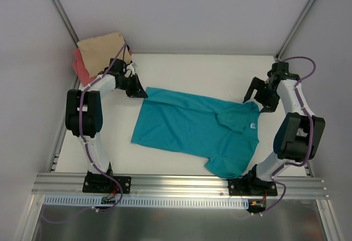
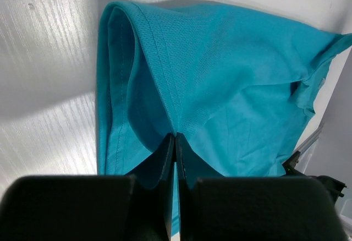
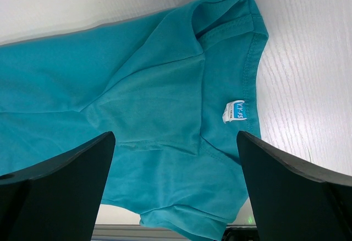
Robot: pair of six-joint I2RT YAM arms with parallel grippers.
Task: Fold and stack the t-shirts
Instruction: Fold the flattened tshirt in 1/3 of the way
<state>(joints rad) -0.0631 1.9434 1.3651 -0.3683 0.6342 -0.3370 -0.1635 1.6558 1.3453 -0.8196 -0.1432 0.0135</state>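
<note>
A teal t-shirt (image 1: 192, 128) lies spread across the table, partly folded, with its neck toward the right. My left gripper (image 1: 137, 91) is at the shirt's far left corner, shut on a pinch of hem. In the left wrist view the fabric (image 2: 220, 76) gathers into the closed tips of the left gripper (image 2: 175, 137). My right gripper (image 1: 254, 99) hangs open over the collar. The right wrist view shows the gripper (image 3: 175, 137) wide open above the teal cloth (image 3: 137, 76), near the white neck label (image 3: 234, 110). A tan t-shirt (image 1: 102, 51) lies on a coral-pink one (image 1: 82, 69) at the back left.
White walls with metal corner posts (image 1: 60, 10) close in the table at the back and sides. An aluminium rail (image 1: 176, 183) carrying both arm bases runs along the near edge. Bare white tabletop (image 1: 209, 73) lies behind the teal shirt.
</note>
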